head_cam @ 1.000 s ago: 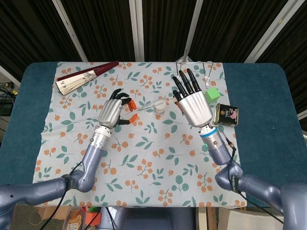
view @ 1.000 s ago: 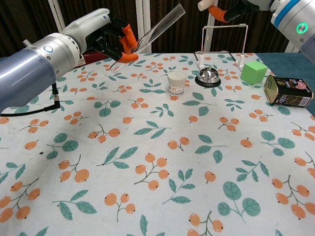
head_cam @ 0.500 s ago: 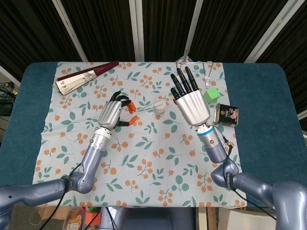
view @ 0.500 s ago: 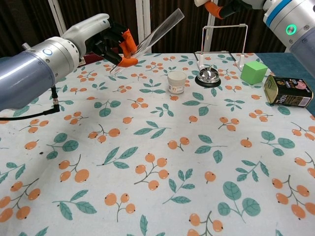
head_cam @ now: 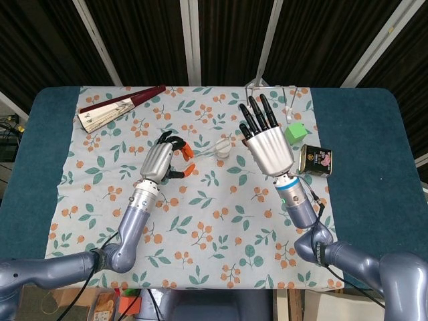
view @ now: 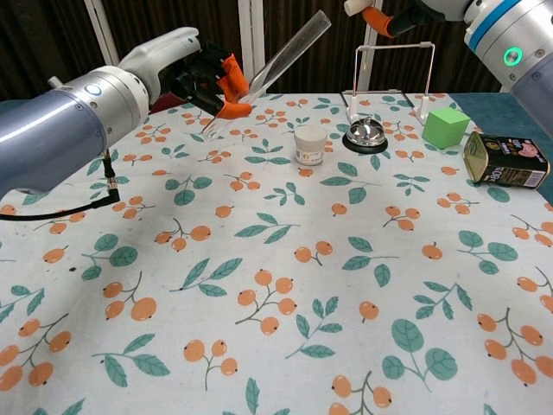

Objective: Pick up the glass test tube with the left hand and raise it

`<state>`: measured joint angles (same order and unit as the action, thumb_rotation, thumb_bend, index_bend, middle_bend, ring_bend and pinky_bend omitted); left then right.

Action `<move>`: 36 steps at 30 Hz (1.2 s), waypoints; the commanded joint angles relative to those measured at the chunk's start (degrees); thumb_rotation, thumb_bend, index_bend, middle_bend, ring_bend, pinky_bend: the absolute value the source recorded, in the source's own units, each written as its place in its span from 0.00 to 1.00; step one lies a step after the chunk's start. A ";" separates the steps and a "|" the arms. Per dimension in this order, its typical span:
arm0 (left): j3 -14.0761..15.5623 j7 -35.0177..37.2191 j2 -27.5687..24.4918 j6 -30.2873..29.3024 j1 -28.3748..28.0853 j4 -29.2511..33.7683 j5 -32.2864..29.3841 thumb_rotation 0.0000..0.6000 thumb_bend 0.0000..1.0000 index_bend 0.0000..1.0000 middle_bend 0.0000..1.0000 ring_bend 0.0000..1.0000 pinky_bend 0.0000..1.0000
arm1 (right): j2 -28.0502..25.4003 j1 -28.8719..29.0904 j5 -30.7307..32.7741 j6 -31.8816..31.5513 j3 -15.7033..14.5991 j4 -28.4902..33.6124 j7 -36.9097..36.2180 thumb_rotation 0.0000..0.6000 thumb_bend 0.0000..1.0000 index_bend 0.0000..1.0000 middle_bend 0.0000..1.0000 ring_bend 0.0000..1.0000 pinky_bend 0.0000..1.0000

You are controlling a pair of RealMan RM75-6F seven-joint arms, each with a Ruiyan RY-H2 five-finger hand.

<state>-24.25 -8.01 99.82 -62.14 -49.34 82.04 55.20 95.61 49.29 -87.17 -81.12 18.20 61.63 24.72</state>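
My left hand [head_cam: 162, 158] [view: 192, 71] pinches the glass test tube [view: 270, 70] near its lower end, well above the table. The tube slants up to the right, its open mouth near the top of the chest view; in the head view the test tube [head_cam: 204, 148] shows faintly, reaching toward the white jar. My right hand [head_cam: 265, 139] hovers high over the table's right half with fingers spread and a small pale cylinder in it. Its orange fingertip, wrist and forearm show in the chest view.
A small white jar [view: 310, 144], a metal call bell [view: 365, 135] under a wire stand [view: 396, 78], a green cube [view: 444, 126] and a tin can [view: 507, 161] lie at the right back. A partly open fan [head_cam: 119, 107] lies at the far left.
My left hand has shifted slightly right and toward the robot with the tube, whose tip now points a little higher. The right hand has wavered slightly.
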 commanded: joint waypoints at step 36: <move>-0.55 -2.87 0.16 -0.58 -0.86 3.10 -4.02 1.00 0.68 0.67 0.72 0.24 0.10 | -0.65 -0.38 0.54 -0.07 -0.40 1.57 0.34 1.00 0.46 0.72 0.23 0.00 0.00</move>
<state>-24.80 -10.88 99.99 -62.72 -50.20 85.13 51.18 94.96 48.91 -86.63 -81.19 17.80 63.20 25.06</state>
